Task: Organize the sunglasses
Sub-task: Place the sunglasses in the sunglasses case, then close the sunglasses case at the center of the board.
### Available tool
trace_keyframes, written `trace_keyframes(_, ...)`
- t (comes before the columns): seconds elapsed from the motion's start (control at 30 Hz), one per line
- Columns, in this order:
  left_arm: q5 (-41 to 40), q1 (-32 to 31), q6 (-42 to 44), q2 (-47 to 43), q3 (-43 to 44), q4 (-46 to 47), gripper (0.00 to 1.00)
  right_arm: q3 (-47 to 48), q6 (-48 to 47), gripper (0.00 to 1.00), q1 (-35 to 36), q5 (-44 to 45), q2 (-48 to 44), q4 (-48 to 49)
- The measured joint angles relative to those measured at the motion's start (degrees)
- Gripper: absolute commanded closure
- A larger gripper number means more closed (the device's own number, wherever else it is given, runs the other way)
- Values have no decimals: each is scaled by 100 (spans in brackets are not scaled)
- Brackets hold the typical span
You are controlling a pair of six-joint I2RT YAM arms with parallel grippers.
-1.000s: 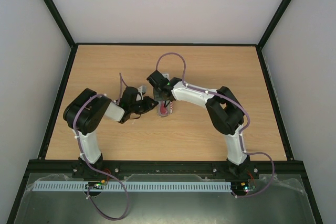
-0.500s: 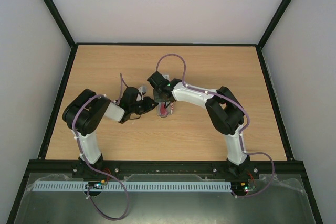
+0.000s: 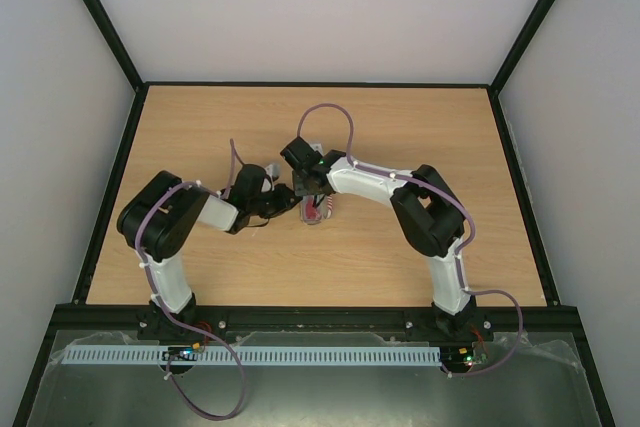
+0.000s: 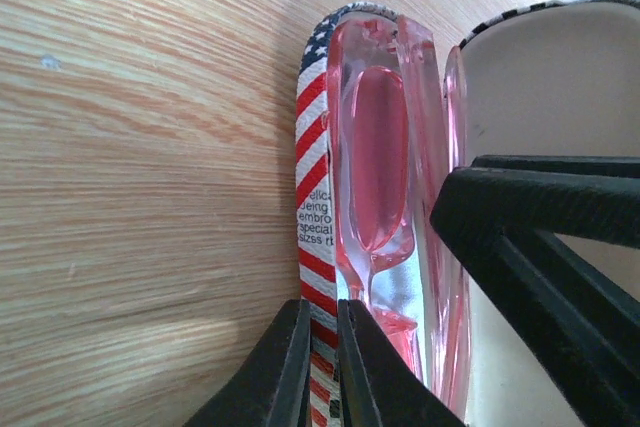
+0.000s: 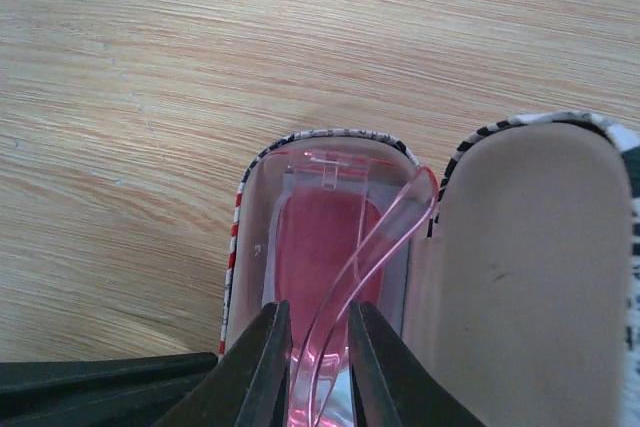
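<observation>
The sunglasses [image 5: 320,237], with a translucent red frame and red lenses, lie folded inside the open flag-printed case [image 4: 312,217]. One temple arm [image 5: 400,212] sticks up out of the tray toward the lid [image 5: 520,277]. My left gripper [image 4: 322,312] is shut on the case's striped side wall. My right gripper [image 5: 318,312] stands over the tray, its fingers a little apart on either side of the raised temple arm. In the top view both grippers meet over the case [image 3: 314,209] at mid-table.
The case rests on the bare wooden table [image 3: 400,247], with its beige-lined lid lying open to the right of the tray. Black frame rails [image 3: 320,84] border the table. Both forearms crowd the space around the case.
My right gripper's fingers have parted slightly around the temple arm. My left gripper keeps its hold on the case wall, and the arms have hardly shifted.
</observation>
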Motion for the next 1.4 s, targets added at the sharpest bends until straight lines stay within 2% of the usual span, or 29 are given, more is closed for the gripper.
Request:
trace_keyframes(0.3,-2,-55,0,-26,20,-101,91,39,-11,74,0,-122,-116,-210)
trace_keyframes(0.63,-2,-55,0,-26,22,-181,91,-39,-20,71,-181,-426,-1252,-140)
trace_keyframes(0.8,-2,-55,2,-26,22,-184,91,-911,42,72,-734,-774,-1976,260)
trace_keyframes(0.93,0,-55,0,-26,20,-181,91,-1523,42,73,-1165,-890,-2074,413)
trace_keyframes(1.1,2,-55,0,-26,22,-188,91,-2092,55,81,-1180,-1147,-2076,623)
trace_keyframes(1.4,0,-55,0,-125,22,-358,92,-2496,190,81,-1152,-1792,-2210,1362)
